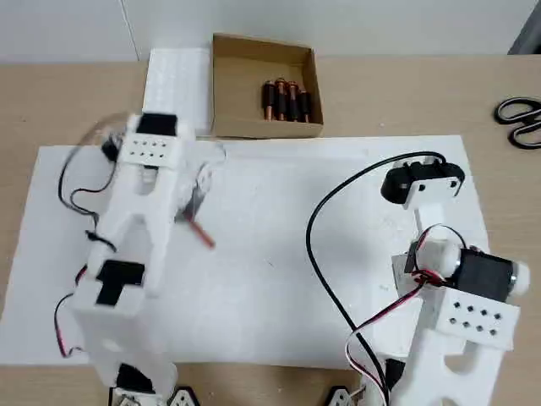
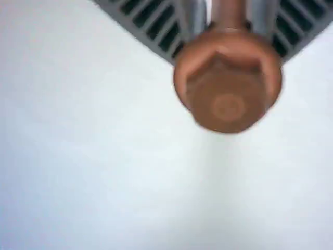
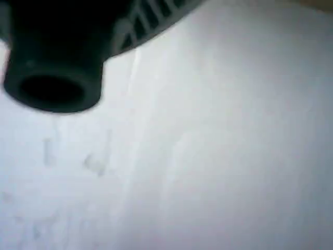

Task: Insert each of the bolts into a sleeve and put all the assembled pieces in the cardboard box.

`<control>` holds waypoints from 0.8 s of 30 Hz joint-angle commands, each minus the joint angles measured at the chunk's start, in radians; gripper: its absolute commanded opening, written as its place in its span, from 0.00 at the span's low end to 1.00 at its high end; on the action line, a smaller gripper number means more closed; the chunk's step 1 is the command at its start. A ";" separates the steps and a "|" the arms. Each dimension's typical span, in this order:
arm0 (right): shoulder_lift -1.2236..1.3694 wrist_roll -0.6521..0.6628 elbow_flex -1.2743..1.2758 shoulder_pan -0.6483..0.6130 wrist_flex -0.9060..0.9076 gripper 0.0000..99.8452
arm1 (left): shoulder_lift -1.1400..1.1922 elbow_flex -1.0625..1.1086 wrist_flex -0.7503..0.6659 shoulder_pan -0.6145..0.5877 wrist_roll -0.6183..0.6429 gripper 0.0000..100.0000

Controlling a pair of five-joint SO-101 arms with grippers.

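Note:
My left gripper (image 1: 195,213) is shut on a copper bolt (image 1: 201,233) and holds it over the white paper, left of centre. In the left wrist view the bolt's hexagonal head (image 2: 227,88) faces the camera, with a ribbed grey finger (image 2: 140,15) on either side of its shank. My right gripper (image 1: 412,183) hangs over the paper's right side, shut on a black sleeve (image 3: 52,67) whose open bore faces the camera. A ribbed finger (image 3: 151,18) lies beside the sleeve. The cardboard box (image 1: 228,85) stands at the back centre with several assembled pieces (image 1: 286,101) inside.
A white sheet of paper (image 1: 270,288) covers the table between the arms. A white dimpled tray (image 1: 177,80) lies left of the box. Scissors (image 1: 520,118) lie at the far right edge. Black cable (image 1: 325,254) loops from the right arm across the paper.

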 commanded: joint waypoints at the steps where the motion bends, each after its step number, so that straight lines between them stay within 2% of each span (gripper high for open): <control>1: -0.018 0.015 -0.009 0.004 -0.018 0.00 | -0.155 -0.094 0.020 0.040 -0.072 0.01; 7: -0.018 0.026 -0.051 -0.024 0.004 0.00 | -0.304 -0.113 0.021 0.118 -0.155 0.01; 16: -0.019 0.012 -0.198 -0.260 0.044 0.00 | -0.486 -0.114 0.014 0.198 -0.282 0.01; 24: -0.019 -0.190 -0.307 -0.452 0.041 0.01 | -0.664 -0.114 -0.015 0.198 -0.397 0.01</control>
